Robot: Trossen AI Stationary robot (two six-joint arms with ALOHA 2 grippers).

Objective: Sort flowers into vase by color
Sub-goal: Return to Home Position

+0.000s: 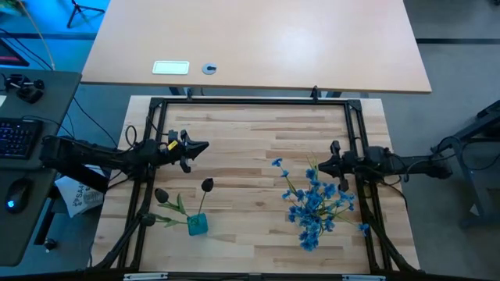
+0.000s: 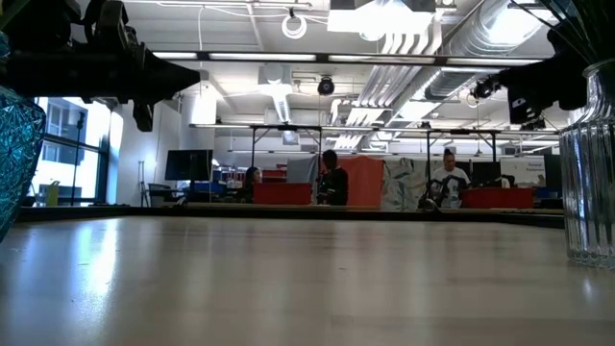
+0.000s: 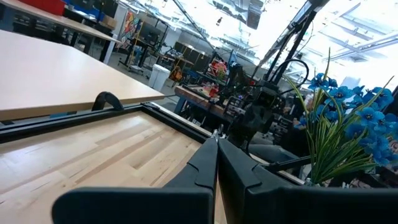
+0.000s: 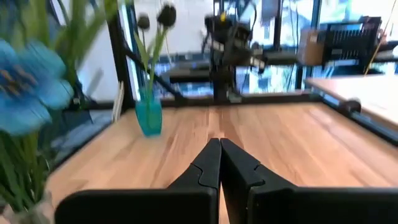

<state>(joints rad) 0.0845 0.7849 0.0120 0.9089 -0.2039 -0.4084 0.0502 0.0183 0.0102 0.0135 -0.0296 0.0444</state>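
A small teal vase [image 1: 198, 225] stands near the table's near-left part with dark-budded leafy stems [image 1: 206, 187] sticking into it; it shows as teal vase [image 4: 148, 117] in the right wrist view. A clear glass vase [image 2: 588, 197] on the right holds the blue flowers [image 1: 312, 207], seen also as blue flowers [image 3: 357, 121]. My left gripper [image 1: 205, 146] hovers shut above the table's left side, beyond the teal vase. My right gripper [image 1: 313, 165] hovers shut just beyond the blue bunch. Neither holds anything.
A black metal frame [image 1: 250, 101] rims the wooden table. Bare wood lies between the two vases and across the far half. A second table [image 1: 258, 47] stands behind, and a desk with a keyboard [image 1: 16, 136] lies to the left. People sit in the room beyond.
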